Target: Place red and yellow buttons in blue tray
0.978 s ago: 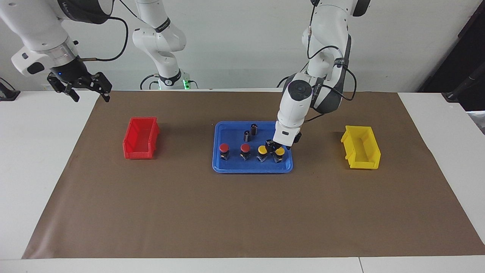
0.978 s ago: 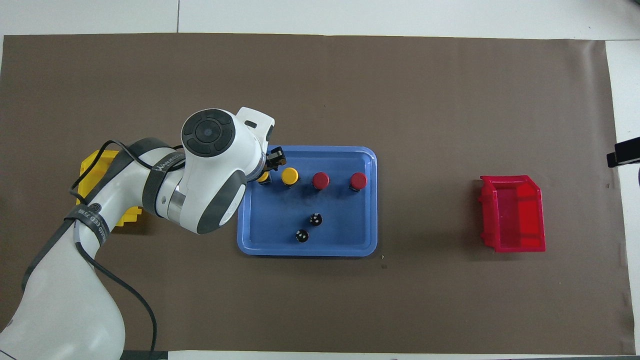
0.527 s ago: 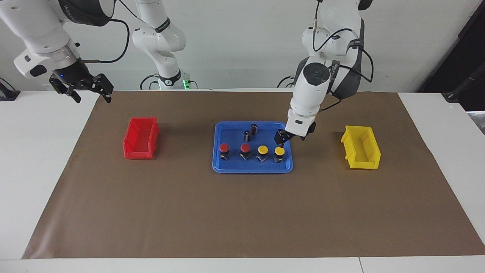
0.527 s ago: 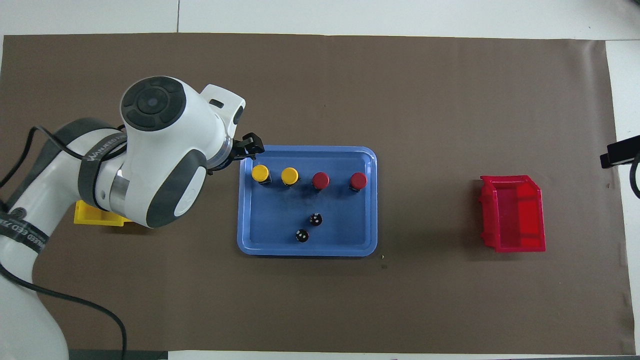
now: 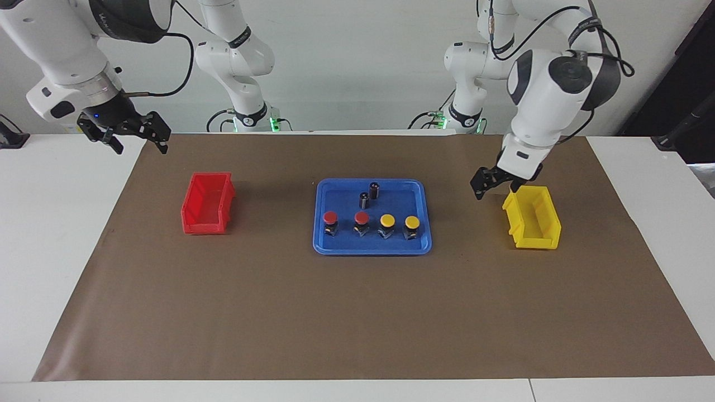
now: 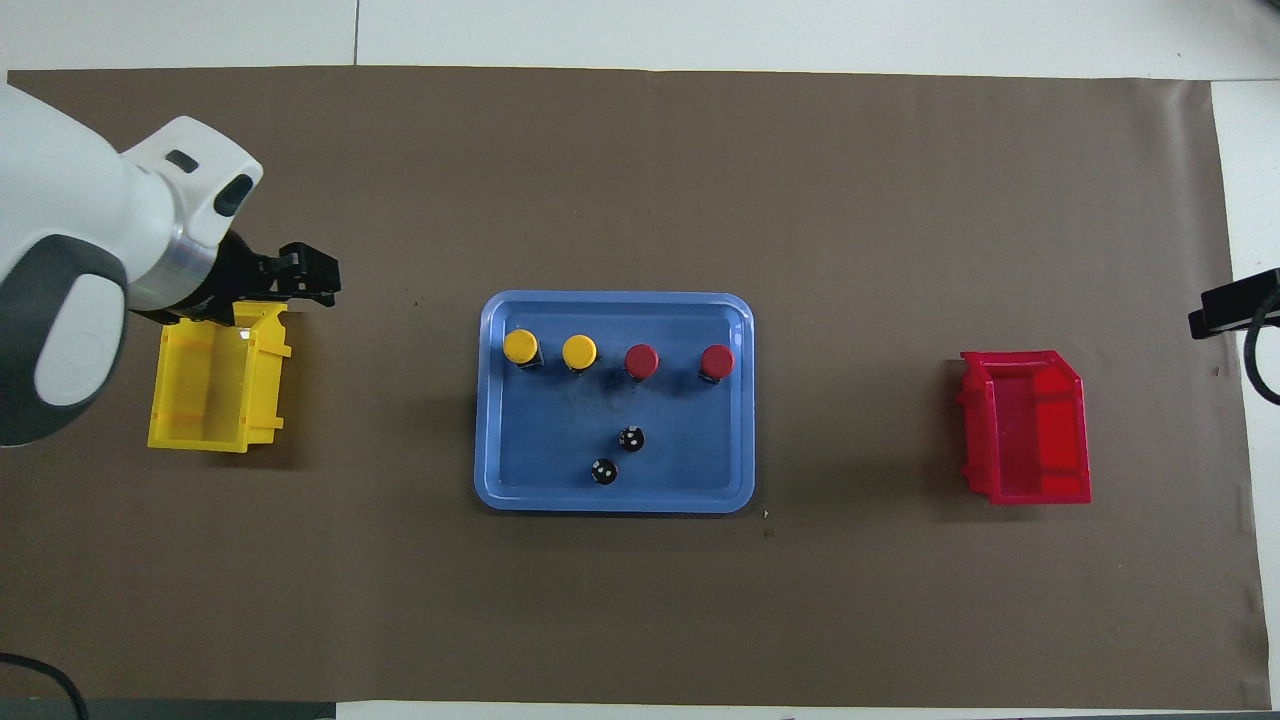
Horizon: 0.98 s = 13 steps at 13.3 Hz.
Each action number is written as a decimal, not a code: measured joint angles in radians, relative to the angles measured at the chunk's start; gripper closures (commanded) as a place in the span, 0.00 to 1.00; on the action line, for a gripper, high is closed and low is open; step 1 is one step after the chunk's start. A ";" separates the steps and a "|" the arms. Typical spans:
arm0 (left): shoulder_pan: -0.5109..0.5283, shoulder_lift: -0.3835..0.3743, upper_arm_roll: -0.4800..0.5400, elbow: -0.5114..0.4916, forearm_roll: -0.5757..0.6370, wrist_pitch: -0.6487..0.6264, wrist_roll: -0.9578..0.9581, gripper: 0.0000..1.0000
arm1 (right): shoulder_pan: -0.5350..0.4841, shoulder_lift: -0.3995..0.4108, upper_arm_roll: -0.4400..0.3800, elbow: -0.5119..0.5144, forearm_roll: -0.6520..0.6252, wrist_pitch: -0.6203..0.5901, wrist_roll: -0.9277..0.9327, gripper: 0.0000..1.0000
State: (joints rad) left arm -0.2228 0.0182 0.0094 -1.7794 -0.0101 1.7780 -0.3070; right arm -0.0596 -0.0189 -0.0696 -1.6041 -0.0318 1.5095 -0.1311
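The blue tray (image 5: 371, 251) (image 6: 560, 430) lies mid-mat. In it, along the edge farther from the robots, two red buttons (image 5: 330, 217) (image 5: 361, 217) (image 6: 716, 360) (image 6: 641, 360) and two yellow buttons (image 5: 386, 220) (image 5: 411, 222) (image 6: 579, 351) (image 6: 521, 346) stand in a row, caps up. My left gripper (image 5: 495, 190) (image 6: 312, 284) hangs open and holds nothing, over the yellow bin's tray-side edge, well clear of the tray. Raised over the middle of the mat's edge at the right arm's end, my right gripper (image 5: 139, 146) waits open with nothing in it.
Two dark capless cylinders (image 5: 363, 199) (image 5: 374, 190) (image 6: 631, 438) (image 6: 603, 472) stand in the tray, nearer to the robots than the buttons. A yellow bin (image 5: 533, 219) (image 6: 212, 385) sits toward the left arm's end, a red bin (image 5: 208, 202) (image 6: 1028, 425) toward the right arm's end.
My left gripper has let go of the end yellow button, risen out of the tray and swung over to the yellow bin. The right gripper has barely shifted.
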 measured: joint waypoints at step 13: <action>0.154 -0.103 0.001 0.059 0.000 -0.149 0.352 0.00 | 0.002 0.000 0.006 0.000 0.000 0.000 0.000 0.00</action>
State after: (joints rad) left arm -0.0687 -0.0850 0.0108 -1.7199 -0.0101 1.6290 0.0451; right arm -0.0580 -0.0190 -0.0632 -1.6041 -0.0317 1.5095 -0.1311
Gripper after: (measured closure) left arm 0.000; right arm 0.000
